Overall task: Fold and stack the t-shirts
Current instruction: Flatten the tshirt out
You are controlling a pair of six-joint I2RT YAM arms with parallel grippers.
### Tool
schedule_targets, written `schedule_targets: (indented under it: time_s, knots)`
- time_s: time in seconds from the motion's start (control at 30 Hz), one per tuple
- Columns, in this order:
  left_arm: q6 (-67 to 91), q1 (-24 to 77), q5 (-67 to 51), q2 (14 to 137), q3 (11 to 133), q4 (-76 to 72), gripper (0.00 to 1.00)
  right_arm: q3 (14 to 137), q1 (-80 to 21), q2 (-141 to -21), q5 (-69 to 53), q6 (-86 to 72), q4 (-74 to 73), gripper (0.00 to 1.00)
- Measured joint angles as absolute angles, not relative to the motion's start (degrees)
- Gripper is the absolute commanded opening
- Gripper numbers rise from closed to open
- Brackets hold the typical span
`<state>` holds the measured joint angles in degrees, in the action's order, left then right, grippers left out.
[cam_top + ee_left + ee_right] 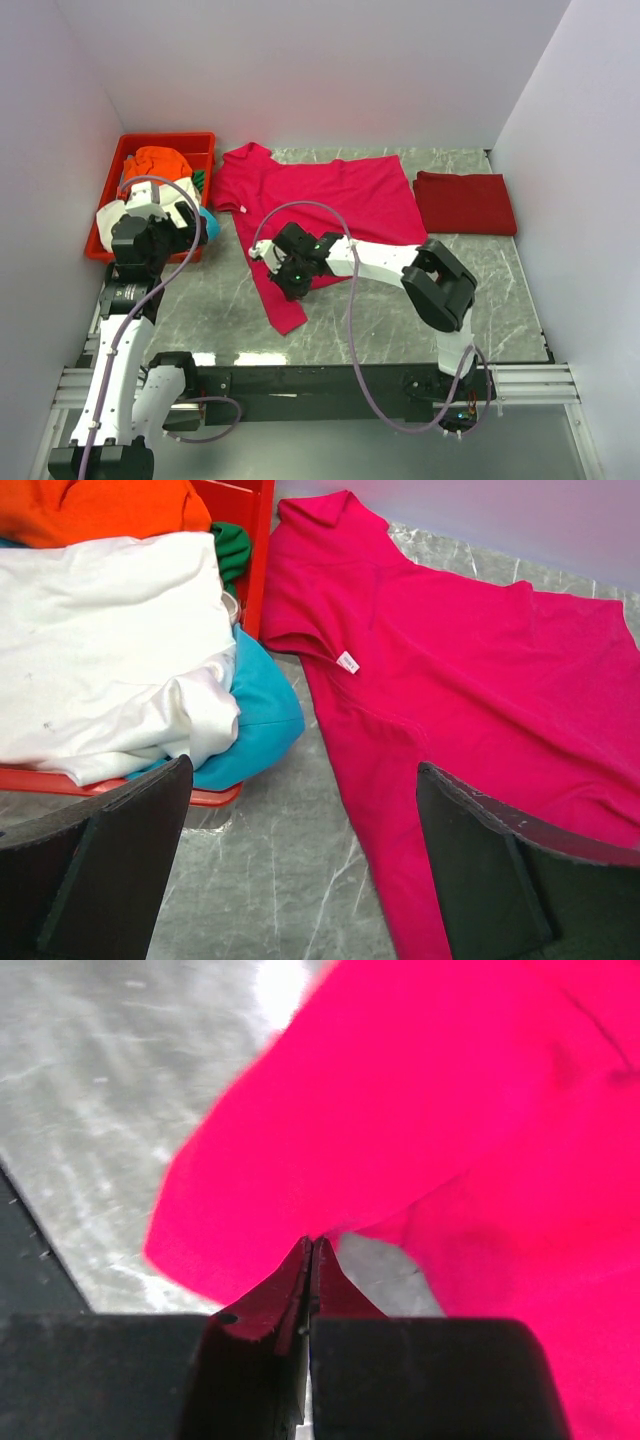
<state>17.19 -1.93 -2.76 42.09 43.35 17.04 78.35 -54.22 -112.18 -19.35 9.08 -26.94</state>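
1. Seen from above: pink-red t-shirt (340, 195) spread flat across the grey table (400, 310), with a narrow strip trailing toward the near edge. Darker red t-shirt (465, 202) folded into a rectangle at the far right, close to the pink one but apart from it. Red tray (165, 138) at the far left.
2. Seen from the left wrist only: the tray's pile up close. White t-shirt (100, 640) on top, orange t-shirt (90, 510) behind it, teal t-shirt (265, 715) bulging over the rim onto the table, a scrap of green cloth (232, 545) against the tray wall. Also a small white tag (347, 662) on the pink shirt.
3. Left gripper (300, 870): spread wide, holding nothing, hanging near the tray's corner.
4. Seen from the right wrist only: right gripper (311, 1255) closed tight, pinching an edge of the pink-red t-shirt, with bare table showing past the cloth.
5. Counted: five t-shirts, one of each colour, three of them in the tray. One green cloth of unclear kind. One tray. Two grippers.
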Motion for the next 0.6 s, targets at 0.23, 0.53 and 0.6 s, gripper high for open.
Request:
schedule_targets:
  time_s: [0.23, 0.53, 0.6]
  knots:
    - [17.12, -1.93, -2.92, 41.63, 43.35, 17.04, 0.98, 80.16, -61.06, -106.34, -17.19, 14.92, -30.22, 0.00]
    - [17.43, -1.93, 5.74, 31.22, 41.36, 16.27, 0.99, 93.12, -72.62, -112.33, -15.44, 21.69, -34.74, 0.04]
    - [17.54, -1.93, 8.93, 27.35, 40.25, 15.75, 1.00, 98.80, -75.72, -116.86, -15.46, 22.65, -35.66, 0.24]
